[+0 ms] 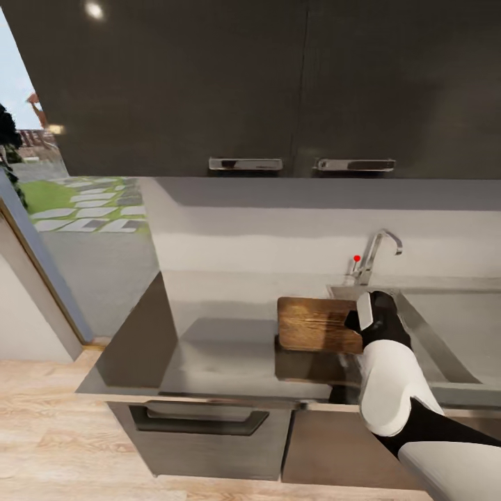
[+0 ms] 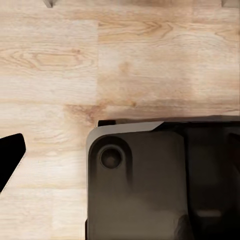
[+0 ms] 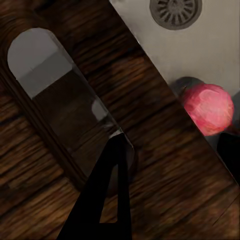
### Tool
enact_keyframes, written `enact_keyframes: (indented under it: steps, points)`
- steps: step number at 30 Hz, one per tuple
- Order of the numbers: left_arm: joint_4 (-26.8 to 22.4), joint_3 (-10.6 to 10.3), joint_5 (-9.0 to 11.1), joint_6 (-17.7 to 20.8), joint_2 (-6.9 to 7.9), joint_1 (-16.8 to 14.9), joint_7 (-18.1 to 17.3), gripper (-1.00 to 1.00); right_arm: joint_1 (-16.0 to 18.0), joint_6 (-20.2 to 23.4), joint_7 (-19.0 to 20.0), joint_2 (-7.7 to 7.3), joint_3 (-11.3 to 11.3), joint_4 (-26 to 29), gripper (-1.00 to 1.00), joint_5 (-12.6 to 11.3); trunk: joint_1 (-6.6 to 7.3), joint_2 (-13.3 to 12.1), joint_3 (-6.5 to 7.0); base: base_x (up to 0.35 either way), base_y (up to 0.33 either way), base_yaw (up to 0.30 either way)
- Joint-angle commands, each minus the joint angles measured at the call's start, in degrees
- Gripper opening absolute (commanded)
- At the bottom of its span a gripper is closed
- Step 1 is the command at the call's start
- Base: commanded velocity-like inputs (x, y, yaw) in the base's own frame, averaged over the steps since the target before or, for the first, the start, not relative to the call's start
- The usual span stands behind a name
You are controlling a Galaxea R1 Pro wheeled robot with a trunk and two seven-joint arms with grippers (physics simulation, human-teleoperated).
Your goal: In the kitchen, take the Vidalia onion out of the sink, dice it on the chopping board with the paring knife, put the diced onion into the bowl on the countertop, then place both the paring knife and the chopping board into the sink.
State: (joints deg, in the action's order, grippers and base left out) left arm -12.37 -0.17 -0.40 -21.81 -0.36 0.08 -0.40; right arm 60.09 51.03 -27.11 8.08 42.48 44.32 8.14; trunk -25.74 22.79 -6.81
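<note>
Brown wooden chopping board (image 1: 314,324) lay on the grey countertop (image 1: 223,348), its end beside the sink (image 1: 445,327). Right gripper (image 1: 369,316) hovered over the board's slot (image 3: 60,95), fingers spread. A reddish onion (image 3: 207,108) sat in the basin.

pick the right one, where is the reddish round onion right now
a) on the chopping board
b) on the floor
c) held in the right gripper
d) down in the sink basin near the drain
d: in the right wrist view the onion sits on the grey floor of the sink below the round drain, past the edge of the chopping board.
</note>
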Motion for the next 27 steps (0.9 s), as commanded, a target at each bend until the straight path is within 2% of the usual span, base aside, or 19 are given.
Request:
enact_keyframes:
  steps: [1,8,19,27]
  points:
    - [-0.08,-0.01,-0.04,-0.07,0.01,0.01,-0.04,1.00,0.11,0.20,0.23,0.08,0.24,-0.61,-1.00,0.74,-0.04,0.12,-0.11,0.000,0.302,-0.004]
    - [-0.03,-0.09,-0.04,-0.07,0.01,0.01,-0.05,1.00,0.11,0.38,0.14,0.26,0.15,-1.40,-1.00,0.74,-0.04,0.12,-0.10,0.000,0.279,-0.001]
    - [-0.03,-0.09,-0.04,-0.07,0.01,0.01,-0.04,1.00,0.11,0.56,0.00,1.00,0.15,-1.52,-1.00,0.74,-0.04,0.12,-0.10,0.000,0.051,0.000]
    - [-0.03,-0.09,-0.04,-0.07,-0.05,0.01,-0.04,1.00,0.11,0.51,-0.04,1.75,0.15,-2.10,-1.00,0.77,-0.04,0.12,-0.10,0.000,0.188,0.000]
